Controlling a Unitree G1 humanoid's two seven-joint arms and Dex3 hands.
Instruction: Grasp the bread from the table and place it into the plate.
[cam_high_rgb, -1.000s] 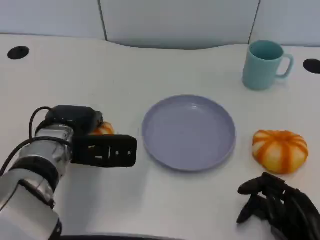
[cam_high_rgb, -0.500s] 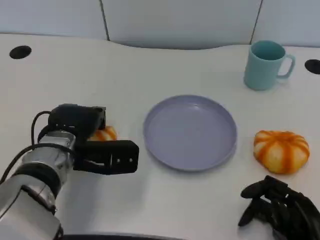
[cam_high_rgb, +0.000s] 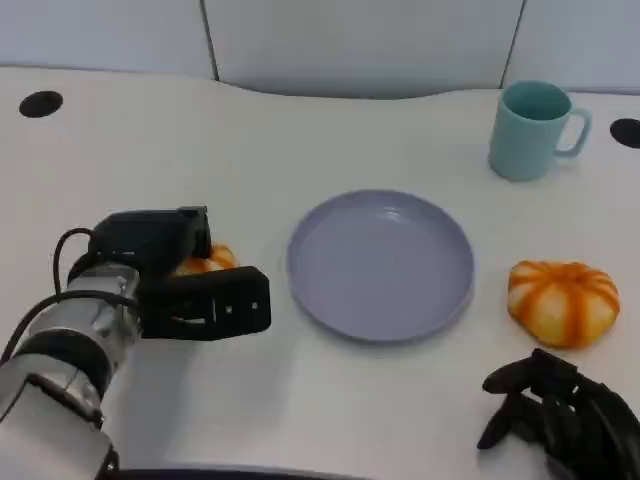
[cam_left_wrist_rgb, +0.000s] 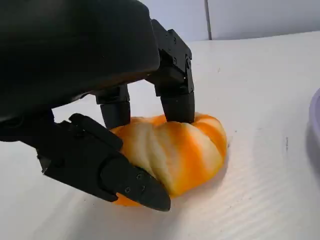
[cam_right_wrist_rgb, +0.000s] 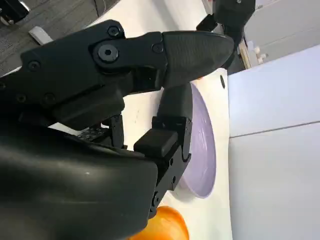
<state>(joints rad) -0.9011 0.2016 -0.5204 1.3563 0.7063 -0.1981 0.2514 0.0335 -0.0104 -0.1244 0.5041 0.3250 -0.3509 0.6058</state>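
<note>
1. Bread (cam_left_wrist_rgb: 175, 150): lying on the surface (cam_high_rgb: 300, 120) left of the plate (cam_high_rgb: 380, 262), inside the left hand (cam_high_rgb: 180, 275).
2. Fingers (cam_left_wrist_rgb: 175, 95): closing around the loaf, apparently touching both sides.
3. Advice: squeezing gently, lifting straight, avoiding crushing.

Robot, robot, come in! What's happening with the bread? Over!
Left hand fingers around the left bread, bread on the table. Right hand holds nothing. Plate bare, path open. Over.
</note>
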